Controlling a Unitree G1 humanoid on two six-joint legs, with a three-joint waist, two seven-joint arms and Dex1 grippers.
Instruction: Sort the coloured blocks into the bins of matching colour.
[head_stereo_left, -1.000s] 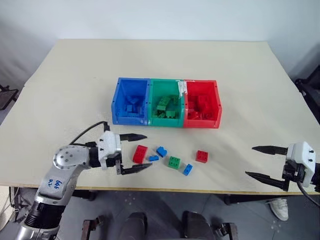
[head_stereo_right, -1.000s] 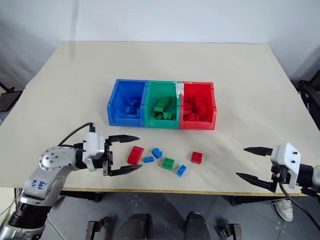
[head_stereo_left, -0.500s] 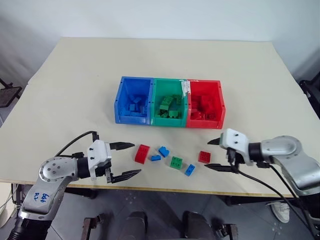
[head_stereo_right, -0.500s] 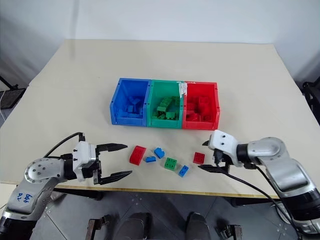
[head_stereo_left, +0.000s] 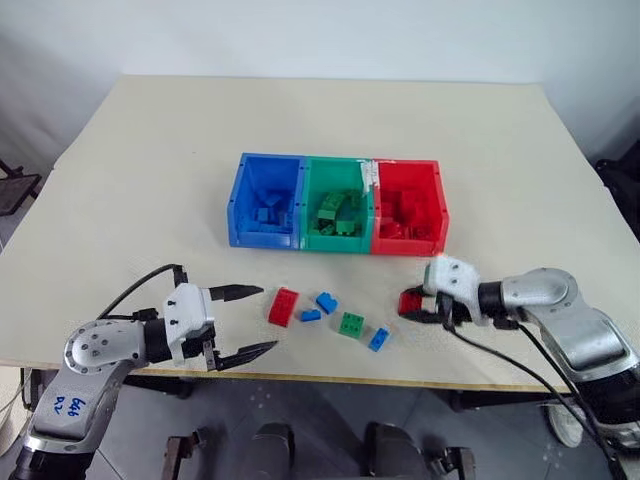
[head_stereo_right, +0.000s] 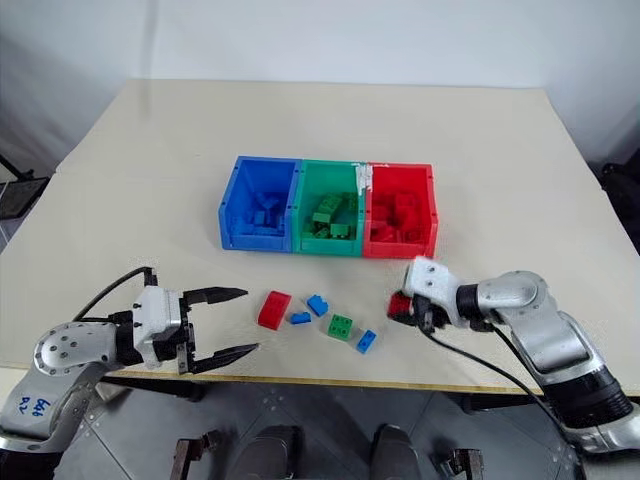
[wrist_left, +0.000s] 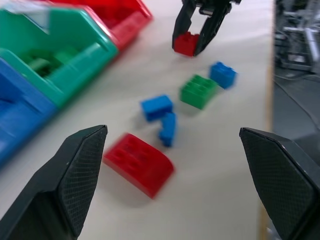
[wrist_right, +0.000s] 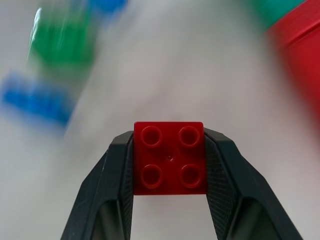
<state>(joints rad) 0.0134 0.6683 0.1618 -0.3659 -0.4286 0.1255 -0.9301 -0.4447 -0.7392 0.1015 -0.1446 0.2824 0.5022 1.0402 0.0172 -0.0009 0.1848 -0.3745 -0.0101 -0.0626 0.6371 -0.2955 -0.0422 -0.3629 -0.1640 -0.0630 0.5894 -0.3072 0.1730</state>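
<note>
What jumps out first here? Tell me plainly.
The row of three bins, blue, green and red, stands mid-table, each holding bricks of its own colour. Nearer the table's front edge, the right pincer is shut on a small red brick, while the left pincer is open beside the remaining loose bricks.

- My table (head_stereo_left: 330, 140) has a pale beige top, evenly lit.
- Behind it I see a plain white wall (head_stereo_left: 320, 35).
- Below its near edge lies grey floor (head_stereo_right: 320, 440), possibly tiled.
- Dark equipment (head_stereo_left: 625, 175) stands at my right.
</note>
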